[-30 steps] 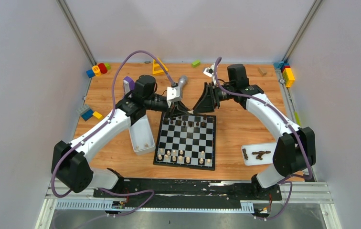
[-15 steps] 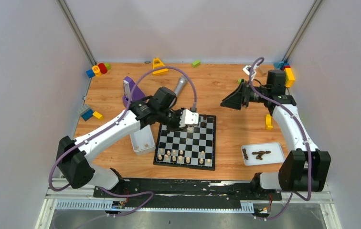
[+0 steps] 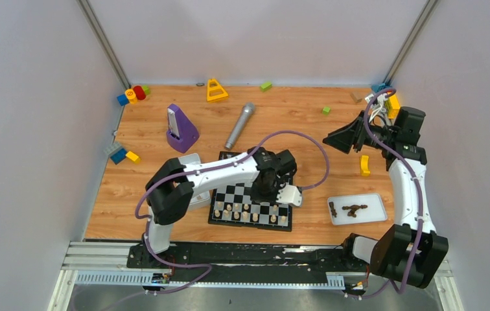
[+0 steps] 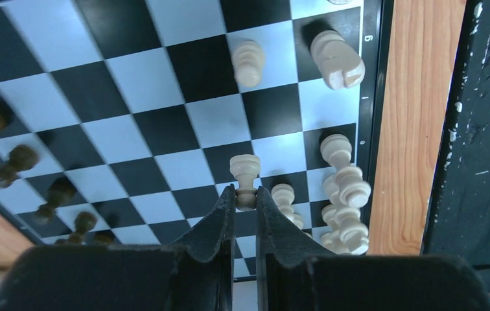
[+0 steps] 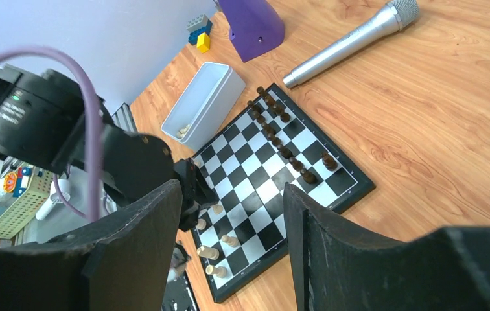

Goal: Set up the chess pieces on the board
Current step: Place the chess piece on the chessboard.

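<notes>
**Seat the pawn squarely, then open only a little**

To the left of the jaws, well apart from them, a row of dark pieces [image 4: 10, 165] stands blurred along the far side of the board [image 4: 164, 110]. That side poses no risk to this placement.

The left gripper [image 4: 245, 201] is closed almost fully, its two tips pinching a white pawn [image 4: 245, 170] by its narrow upper part. The wider base points away from the tips, toward the board. The pawn hangs over the near rows, on the white side. Whether its base already rests on a square cannot be told from here.

The tight side is the right one. A neighbouring pawn [image 4: 284, 195] stands just beside the right jaw, and a cluster of taller white pieces [image 4: 346, 194] lies further right, near the board's edge. A good placement probably means lowering straight down until the base sits flat and centred on its square. The jaws should then part only slightly, because a wide release would likely knock the neighbour. Lifting straight back along the fingers, with no sideways sweep, seems the safest exit.

Far to the right, the right gripper [image 5: 229, 191] hangs above the table with its jaws spread wide and nothing between them. It is clear of the board. A tray [image 3: 377, 206] of dark pieces lies on that side.
</notes>
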Controlling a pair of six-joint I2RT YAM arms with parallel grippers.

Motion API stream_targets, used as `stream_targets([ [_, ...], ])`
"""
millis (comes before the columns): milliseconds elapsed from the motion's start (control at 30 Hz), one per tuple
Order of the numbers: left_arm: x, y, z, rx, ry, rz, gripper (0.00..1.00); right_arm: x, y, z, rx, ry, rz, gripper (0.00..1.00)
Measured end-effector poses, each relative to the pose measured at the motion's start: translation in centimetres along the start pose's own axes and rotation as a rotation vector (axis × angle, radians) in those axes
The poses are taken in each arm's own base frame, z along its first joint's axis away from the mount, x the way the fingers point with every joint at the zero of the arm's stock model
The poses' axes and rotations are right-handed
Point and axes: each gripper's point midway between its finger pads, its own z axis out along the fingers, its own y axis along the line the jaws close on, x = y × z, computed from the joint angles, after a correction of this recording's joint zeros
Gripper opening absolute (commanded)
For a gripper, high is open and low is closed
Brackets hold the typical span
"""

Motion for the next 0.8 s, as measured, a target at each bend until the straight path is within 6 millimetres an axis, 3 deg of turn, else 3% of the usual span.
stream_targets([
  [133,0.6,-1.0,1.4,0.037,0.097,0.001,0.08,0.1,0.1,-0.1,-0.01,-0.002,0.003,0.6],
  [533,1.4,-2.0,1.0,0.042,0.176,-0.012,0.12,0.0,0.5,-0.3,-0.032,-0.004,0.003,0.6],
  [800,1.5,-2.6,2.0,0.061,0.202,-0.015,0.15,0.1,0.5,-0.2,-0.042,-0.003,0.008,0.6],
])
